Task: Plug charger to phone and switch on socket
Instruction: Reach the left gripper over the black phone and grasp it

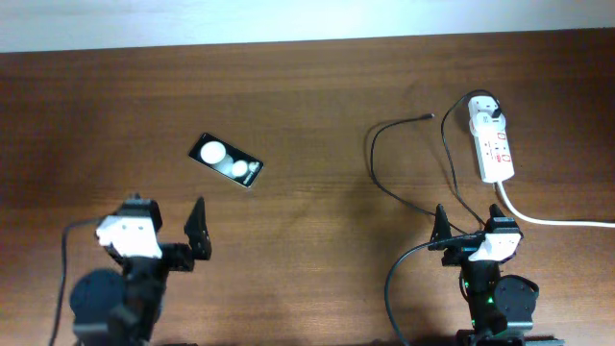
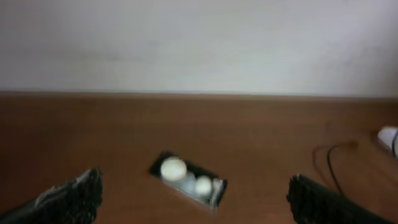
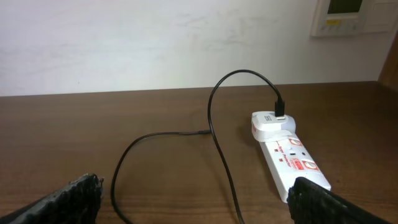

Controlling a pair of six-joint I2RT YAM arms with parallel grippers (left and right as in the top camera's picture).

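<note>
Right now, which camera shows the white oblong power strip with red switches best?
The right wrist view: the white power strip lies close and sharp, red marks clear, the white plug seated at its far end. Overhead shows it whole but small. Left wrist catches only a blurred white patch at the edge.

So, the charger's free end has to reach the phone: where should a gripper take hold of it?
Probably the charger just behind its connector tip, from straight above, pinching across the cable. That end lies flat and loose on the table, pointing toward the socket, so a top-down pinch suits.
</note>
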